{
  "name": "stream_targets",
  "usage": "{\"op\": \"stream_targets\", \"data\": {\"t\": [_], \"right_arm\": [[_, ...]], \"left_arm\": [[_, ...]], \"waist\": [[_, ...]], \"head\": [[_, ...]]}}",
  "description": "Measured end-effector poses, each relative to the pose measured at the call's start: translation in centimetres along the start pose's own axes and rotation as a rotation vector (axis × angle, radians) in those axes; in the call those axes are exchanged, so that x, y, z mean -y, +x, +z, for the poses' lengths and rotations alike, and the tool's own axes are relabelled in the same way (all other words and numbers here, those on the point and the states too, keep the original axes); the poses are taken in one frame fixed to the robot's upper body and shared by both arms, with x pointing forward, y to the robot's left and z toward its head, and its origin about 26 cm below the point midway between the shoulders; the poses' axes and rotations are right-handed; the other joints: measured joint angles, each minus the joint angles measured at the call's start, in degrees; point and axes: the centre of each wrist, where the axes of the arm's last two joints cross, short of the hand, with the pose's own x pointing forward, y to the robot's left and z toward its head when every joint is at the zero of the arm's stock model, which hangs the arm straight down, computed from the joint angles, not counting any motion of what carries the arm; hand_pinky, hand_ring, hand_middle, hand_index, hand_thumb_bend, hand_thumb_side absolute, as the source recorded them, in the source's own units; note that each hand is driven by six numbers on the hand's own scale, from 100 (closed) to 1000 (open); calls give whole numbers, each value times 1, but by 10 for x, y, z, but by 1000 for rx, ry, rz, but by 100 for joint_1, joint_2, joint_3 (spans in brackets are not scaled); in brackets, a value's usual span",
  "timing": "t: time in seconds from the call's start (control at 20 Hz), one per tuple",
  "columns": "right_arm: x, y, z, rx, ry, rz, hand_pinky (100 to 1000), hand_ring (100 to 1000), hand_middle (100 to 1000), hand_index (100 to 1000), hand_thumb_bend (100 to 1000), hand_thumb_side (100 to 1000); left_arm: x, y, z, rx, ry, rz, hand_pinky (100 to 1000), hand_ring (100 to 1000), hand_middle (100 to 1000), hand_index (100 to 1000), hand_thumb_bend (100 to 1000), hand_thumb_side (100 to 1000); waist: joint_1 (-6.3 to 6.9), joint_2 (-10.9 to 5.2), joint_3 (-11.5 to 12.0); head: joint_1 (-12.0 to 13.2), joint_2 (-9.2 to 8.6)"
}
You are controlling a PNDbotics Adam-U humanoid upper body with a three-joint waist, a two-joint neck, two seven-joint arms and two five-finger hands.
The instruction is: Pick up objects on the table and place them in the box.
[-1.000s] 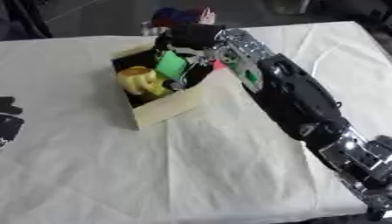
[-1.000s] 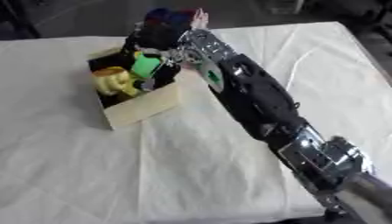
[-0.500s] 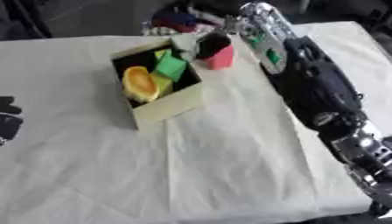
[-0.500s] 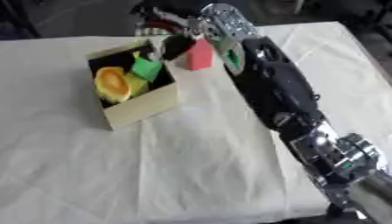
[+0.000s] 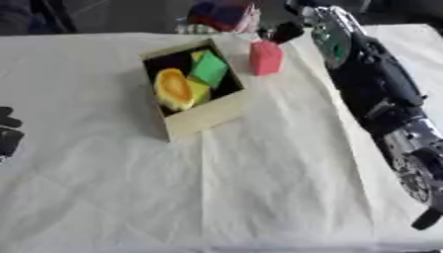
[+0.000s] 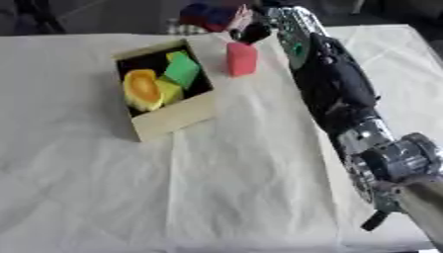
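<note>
A cream cardboard box [image 5: 203, 114] with a dark inside sits left of centre and holds an orange-yellow rounded piece [image 5: 173, 89] and a green block [image 5: 210, 69]. Just right of the box, a red block [image 5: 266, 58] stands upright on the white cloth. My right hand [image 5: 281, 32] comes down from the upper right, its dark fingers open above the block's top corner. The right arm [image 5: 372, 84] runs along the right side. My left hand [image 5: 7, 134] hovers open at the left edge.
A pile of red and blue things [image 5: 223, 12] lies beyond the table's far edge behind the box. The white cloth [image 5: 225, 188] covers the whole table, with creases across the near half.
My right hand has left the box, where the green block now lies, and has moved right to above the red block. The camera has shifted too.
</note>
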Motion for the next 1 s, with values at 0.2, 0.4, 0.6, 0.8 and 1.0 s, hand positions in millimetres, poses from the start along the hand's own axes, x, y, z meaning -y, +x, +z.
{"op": "stream_targets", "data": {"t": [0.2,0.4,0.6,0.8,1.0], "right_arm": [[3,-10,2,-24,131,62,980,1000,1000,1000,343,220],[4,-13,3,-34,192,67,981,1000,1000,1000,355,229],[5,-14,3,-61,184,73,982,1000,1000,1000,366,240],[5,-18,4,-92,152,78,984,1000,1000,1000,378,262],[7,-22,5,-118,134,76,978,1000,1000,1000,380,285]], "left_arm": [[0,1,-1,3,0,-1,849,675,670,835,441,627],[-1,2,-1,7,-3,-3,849,675,670,835,441,628],[-1,3,-3,14,-6,-5,849,675,670,835,442,627],[-2,4,-3,16,-8,-6,849,675,670,835,442,626],[-2,5,-4,21,-10,-7,849,674,670,835,442,626]], "waist": [[-18,45,33],[-21,58,50],[-39,104,114],[-43,153,200],[-47,209,239]], "head": [[0,0],[-7,0],[-39,0],[-112,0],[-229,0]]}}
